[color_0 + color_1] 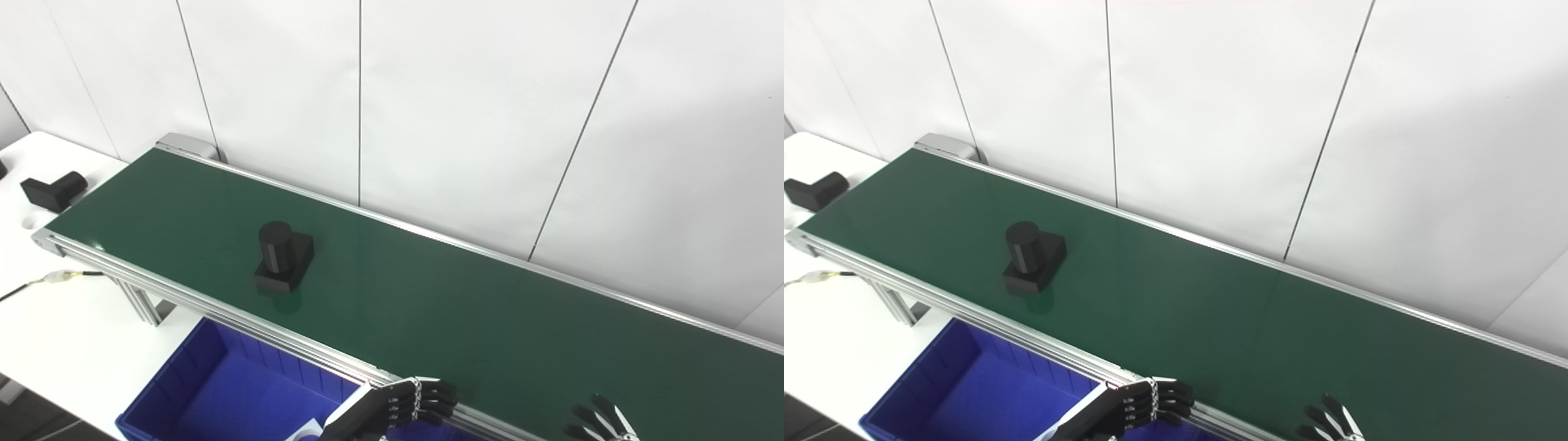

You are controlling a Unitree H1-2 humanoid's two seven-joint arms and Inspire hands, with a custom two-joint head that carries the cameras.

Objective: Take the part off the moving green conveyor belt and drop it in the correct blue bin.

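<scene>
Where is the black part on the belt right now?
The black part stands on the left half of the green belt, nearer its front rail, above the blue bin and up-left of the left hand.

A part (283, 256) stands on the belt (459, 306) toward its left end, a bin (202, 380) lies below the belt's near edge, another part (54, 190) rests on the table (55, 331) beyond that left end.

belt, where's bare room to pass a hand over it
The belt is bare from the black part rightward to the picture's edge, between both rails. A shorter bare patch lies left of the part. Crowded only at the near rail, where the left hand and right hand wait.
</scene>
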